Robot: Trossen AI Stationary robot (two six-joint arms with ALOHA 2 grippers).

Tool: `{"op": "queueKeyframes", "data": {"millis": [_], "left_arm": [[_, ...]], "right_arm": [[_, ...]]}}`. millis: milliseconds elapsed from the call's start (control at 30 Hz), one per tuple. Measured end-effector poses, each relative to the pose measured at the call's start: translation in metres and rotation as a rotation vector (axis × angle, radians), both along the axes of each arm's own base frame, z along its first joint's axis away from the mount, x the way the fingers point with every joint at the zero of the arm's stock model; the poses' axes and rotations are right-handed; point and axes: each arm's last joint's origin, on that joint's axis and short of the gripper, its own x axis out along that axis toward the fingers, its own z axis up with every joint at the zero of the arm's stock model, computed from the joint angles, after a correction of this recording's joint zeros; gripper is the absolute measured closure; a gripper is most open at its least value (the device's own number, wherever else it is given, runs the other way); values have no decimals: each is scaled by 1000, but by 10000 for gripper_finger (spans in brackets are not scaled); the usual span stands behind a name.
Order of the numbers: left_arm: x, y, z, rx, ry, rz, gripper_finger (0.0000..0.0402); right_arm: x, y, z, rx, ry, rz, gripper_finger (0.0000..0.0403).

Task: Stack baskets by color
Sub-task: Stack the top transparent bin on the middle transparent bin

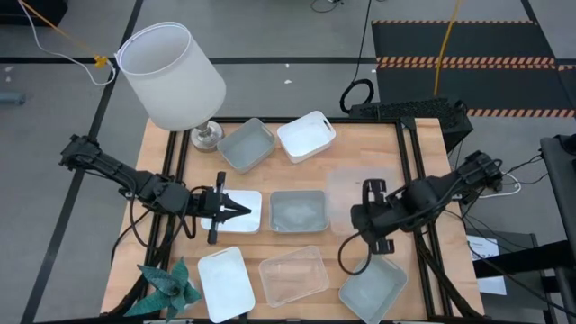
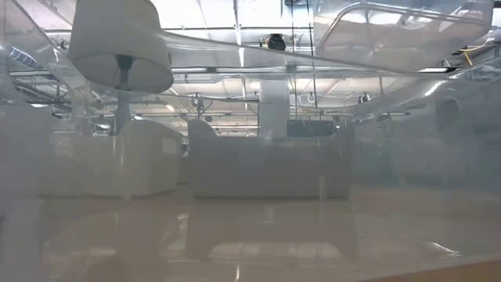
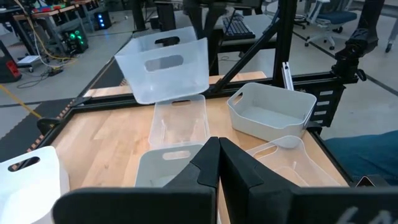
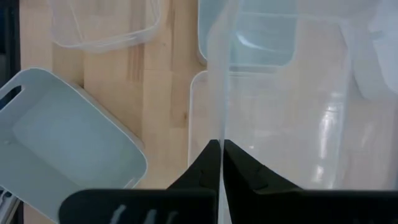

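My right gripper (image 1: 371,193) is shut on a clear basket (image 3: 161,62) and holds it in the air over the table's right half. Below it a second clear basket (image 3: 179,119) rests on its base. My left gripper (image 1: 236,210) is shut and empty, hovering level over a white basket (image 1: 247,214). A grey-blue basket (image 1: 298,211) sits between the two grippers. Others on the table: a grey-blue basket (image 1: 245,144) and a white basket (image 1: 306,135) at the far side, a white basket (image 1: 225,282), a clear basket (image 1: 293,274) and a grey-blue basket (image 1: 373,288) at the near side. My right gripper pinches one side wall of the clear basket at its rim (image 4: 221,121), one finger on each face of the wall. The fingers come from above, pointing steeply down. The basket hangs below them, lifted clear and slightly tilted, above the other clear basket.
A large white lampshade (image 1: 171,72) on a metal foot stands at the table's far left corner. A green leafy plant stands at the near left corner. Black frame rails run along the table's left and right edges. A clear wall close to the lens fills the low view.
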Motion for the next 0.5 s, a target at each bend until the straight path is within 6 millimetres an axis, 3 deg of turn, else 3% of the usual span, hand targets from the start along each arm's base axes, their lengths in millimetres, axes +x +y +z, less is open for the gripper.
{"op": "queueKeyframes", "data": {"millis": [500], "left_arm": [[0, 0, 0, -2, 1, 1, 392]], "right_arm": [[-4, 9, 0, -9, -10, 6, 403]]}}
